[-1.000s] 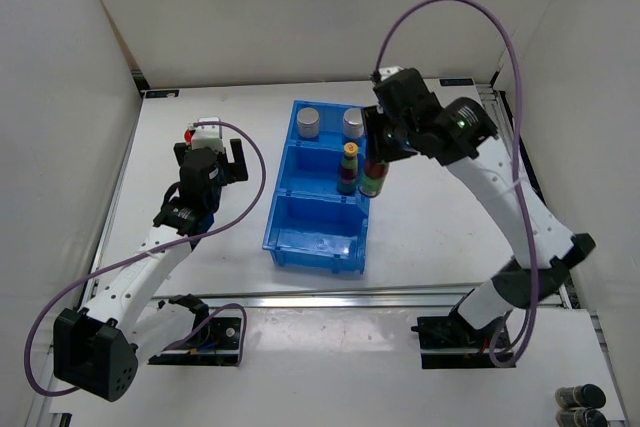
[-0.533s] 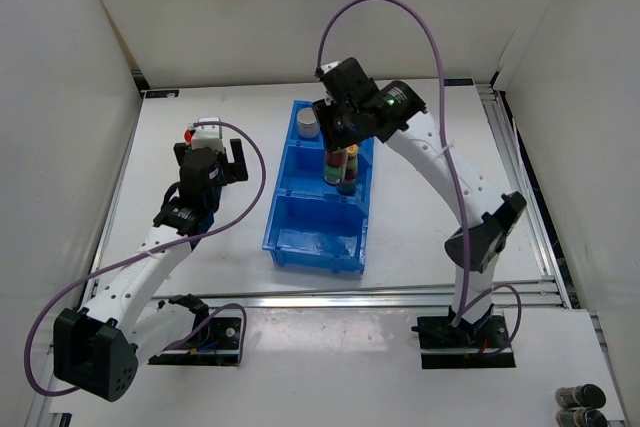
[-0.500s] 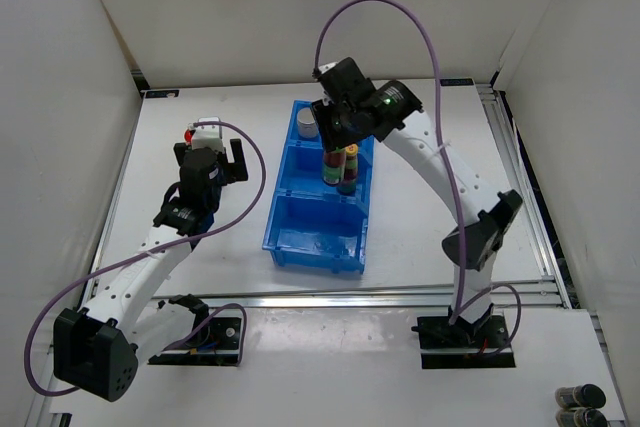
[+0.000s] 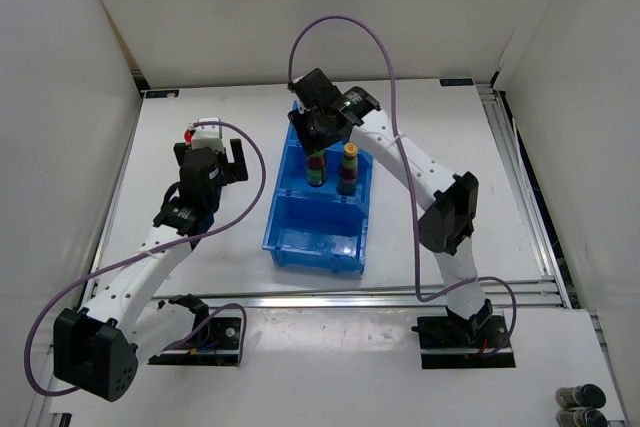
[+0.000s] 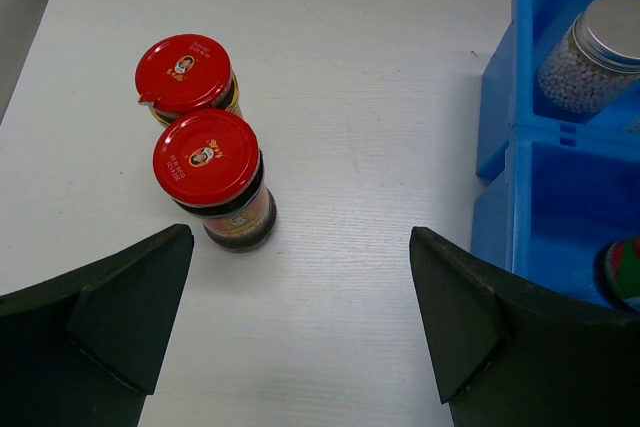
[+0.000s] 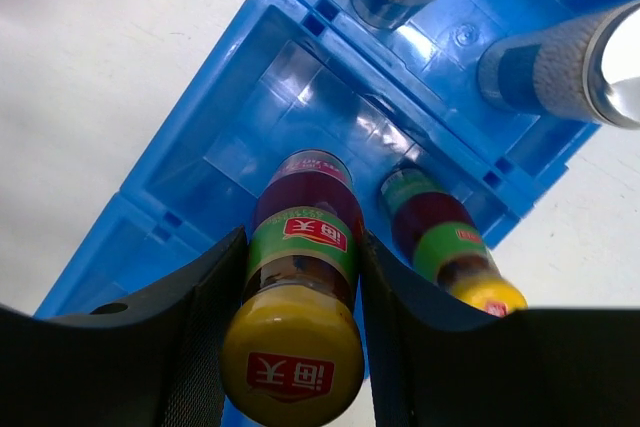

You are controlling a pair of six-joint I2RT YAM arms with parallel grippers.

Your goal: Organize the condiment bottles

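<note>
- Right gripper [image 6: 300,292] is clamped on a yellow-capped bottle [image 6: 293,357] in the blue bin [image 6: 190,187], middle compartment, centre frame, beside its twin [image 6: 440,237].
- Left wrist view adds two red-capped jars [image 5: 207,162], touching, upper left; the left gripper [image 5: 300,247] gapes wide, empty.

Two yellow-capped bottles [image 6: 300,247] upright in bin [image 4: 315,237]

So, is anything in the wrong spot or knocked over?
Nothing is spilled or knocked over. Two red-capped jars stand close together on the table, outside the blue bin that holds the other bottles, so they look left out.
</note>
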